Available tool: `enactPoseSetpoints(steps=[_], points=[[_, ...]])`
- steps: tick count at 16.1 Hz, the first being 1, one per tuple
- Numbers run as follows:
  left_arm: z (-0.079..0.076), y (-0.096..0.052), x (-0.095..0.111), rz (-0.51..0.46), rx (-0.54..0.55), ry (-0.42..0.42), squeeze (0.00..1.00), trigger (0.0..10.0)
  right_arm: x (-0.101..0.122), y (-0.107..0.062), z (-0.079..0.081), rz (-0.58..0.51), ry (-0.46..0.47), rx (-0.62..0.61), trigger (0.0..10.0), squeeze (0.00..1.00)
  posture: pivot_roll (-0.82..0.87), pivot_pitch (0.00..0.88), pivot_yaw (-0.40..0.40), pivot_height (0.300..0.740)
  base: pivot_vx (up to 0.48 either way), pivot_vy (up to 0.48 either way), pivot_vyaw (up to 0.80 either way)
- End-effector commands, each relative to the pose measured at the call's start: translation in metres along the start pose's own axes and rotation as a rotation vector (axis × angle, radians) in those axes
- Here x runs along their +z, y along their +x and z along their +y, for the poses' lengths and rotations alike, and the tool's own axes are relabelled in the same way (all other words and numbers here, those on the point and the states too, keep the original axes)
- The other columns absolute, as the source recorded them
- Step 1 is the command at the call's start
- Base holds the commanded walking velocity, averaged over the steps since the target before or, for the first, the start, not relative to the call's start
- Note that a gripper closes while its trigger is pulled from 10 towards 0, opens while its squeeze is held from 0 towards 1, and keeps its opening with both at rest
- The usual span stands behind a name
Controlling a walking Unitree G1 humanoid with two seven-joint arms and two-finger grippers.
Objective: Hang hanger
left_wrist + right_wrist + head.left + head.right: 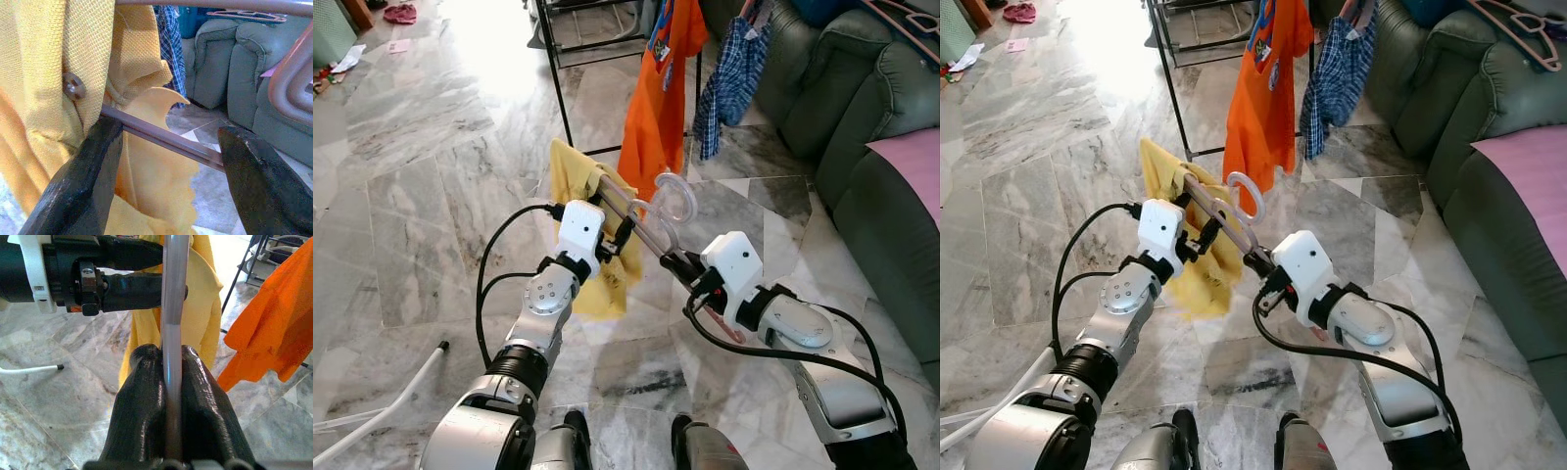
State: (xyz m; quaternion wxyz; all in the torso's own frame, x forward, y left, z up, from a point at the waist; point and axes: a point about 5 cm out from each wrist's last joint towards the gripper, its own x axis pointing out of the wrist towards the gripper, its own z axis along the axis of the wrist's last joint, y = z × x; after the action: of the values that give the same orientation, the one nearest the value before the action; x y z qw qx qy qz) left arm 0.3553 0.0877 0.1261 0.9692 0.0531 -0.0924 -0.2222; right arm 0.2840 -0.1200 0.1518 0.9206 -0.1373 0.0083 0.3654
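right gripper (pixel 171 367) clamped tight on hanger (pixel 646 220) bar; left gripper (pixel 166 147) open, fingers straddling same bar by yellow shirt (pixel 582 230). hanger held mid-air above floor, short of drying rack (pixel 558 88). carrying and hooking on remain.

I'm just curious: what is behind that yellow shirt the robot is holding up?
Behind the yellow shirt lies marble floor, and further back a black rack with an orange shirt and a blue checked one. The floor directly behind the cloth is bare.
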Motion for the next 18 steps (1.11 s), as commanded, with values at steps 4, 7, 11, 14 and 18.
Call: enactPoseSetpoints(steps=[4,7,11,14,18], points=[[0.017,-0.014,-0.012,0.044,0.088,-0.023,0.0,10.0,0.015,0.002,0.001,-0.072,-0.025,0.013,0.0,0.0,-0.26,0.237,0.057,0.74,0.0,0.0,0.0],[0.019,-0.017,-0.014,0.054,0.115,-0.017,0.0,8.8,0.014,0.003,0.0,-0.071,-0.026,0.011,0.0,0.0,-0.26,0.236,0.054,0.74,0.0,0.0,0.0],[0.005,-0.022,-0.021,0.068,0.029,-0.056,0.0,9.7,0.014,0.006,-0.005,-0.068,-0.035,-0.004,0.0,0.0,-0.26,0.233,0.054,0.74,0.0,0.0,0.0],[-0.002,-0.024,-0.022,0.073,-0.027,-0.113,0.0,10.0,0.012,0.009,-0.006,-0.068,-0.033,-0.042,0.0,0.0,-0.25,0.232,0.051,0.74,0.0,0.0,0.0],[-0.011,-0.026,-0.015,0.004,-0.084,-0.132,0.0,10.0,0.008,0.017,-0.011,-0.047,-0.027,-0.074,0.0,0.0,-0.25,0.231,0.049,0.74,0.0,0.0,0.0]])
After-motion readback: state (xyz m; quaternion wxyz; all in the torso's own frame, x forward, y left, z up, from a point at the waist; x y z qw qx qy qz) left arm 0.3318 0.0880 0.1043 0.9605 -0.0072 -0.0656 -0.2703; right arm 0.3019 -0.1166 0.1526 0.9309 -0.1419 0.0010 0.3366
